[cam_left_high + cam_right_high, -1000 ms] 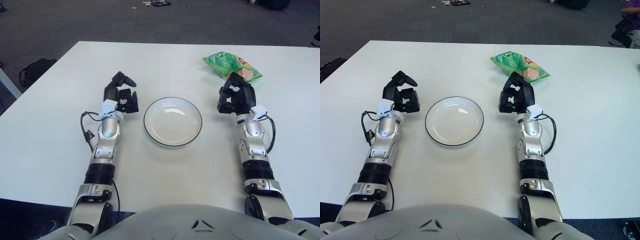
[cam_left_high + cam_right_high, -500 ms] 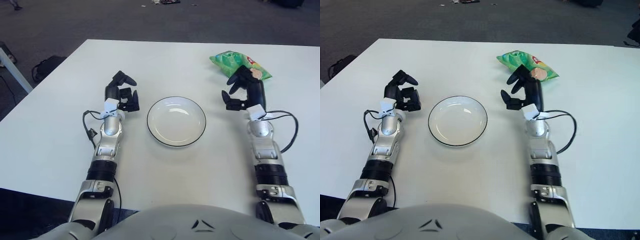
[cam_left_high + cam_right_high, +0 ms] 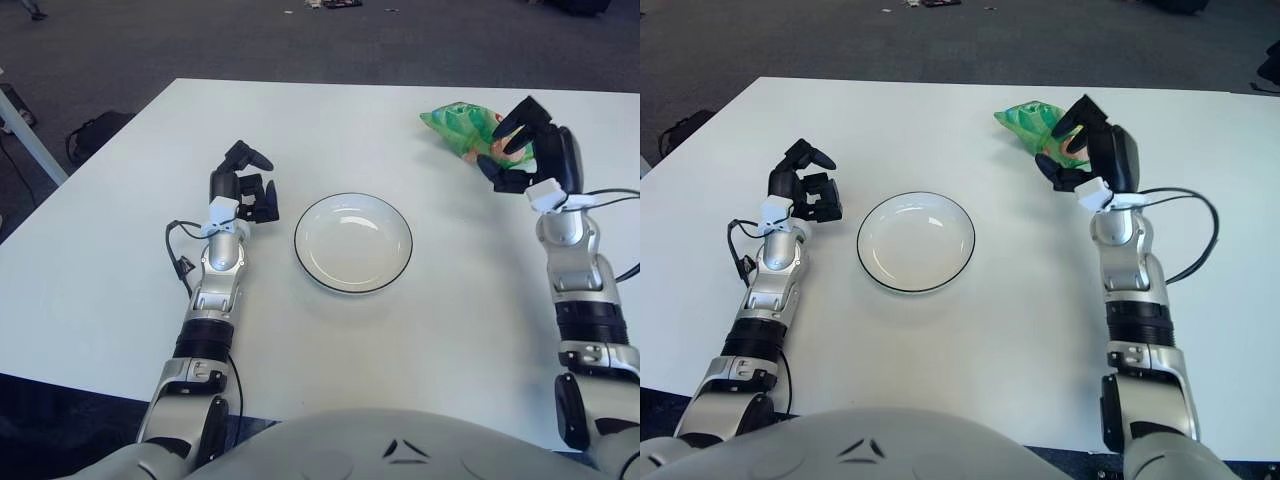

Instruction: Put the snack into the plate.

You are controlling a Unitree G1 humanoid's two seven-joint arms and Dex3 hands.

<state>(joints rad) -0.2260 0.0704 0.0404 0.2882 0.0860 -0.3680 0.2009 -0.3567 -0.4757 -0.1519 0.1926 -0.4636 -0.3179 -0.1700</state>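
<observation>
I am working over a white table (image 3: 330, 350) in a room with dark grey carpet beyond its far edge. Nearest to me on the table, in the middle, sits the white plate (image 3: 353, 242) with its dark rim, bare and ready to take the snack. My left hand (image 3: 245, 190) shows just to the left of the plate, fingers loosely curled and holding nothing; I have no use for it in this step, so it idles there.

Farther back and to the right is the snack (image 3: 462, 127), a green crinkled bag lying on the table, well apart from the plate. My right hand (image 3: 527, 145) is raised at the bag's right end, fingers partly open, with the fingertips (image 3: 1072, 115) arched over it and the thumb lower on the near side. I judge this to be the approach for a grasp: the fingers bracket the bag but have not closed on it, and I cannot tell whether any tip already touches the wrapper.

The bag has a pale pink patch and some red print near the hand, but I can read no writing or brand on it.
</observation>
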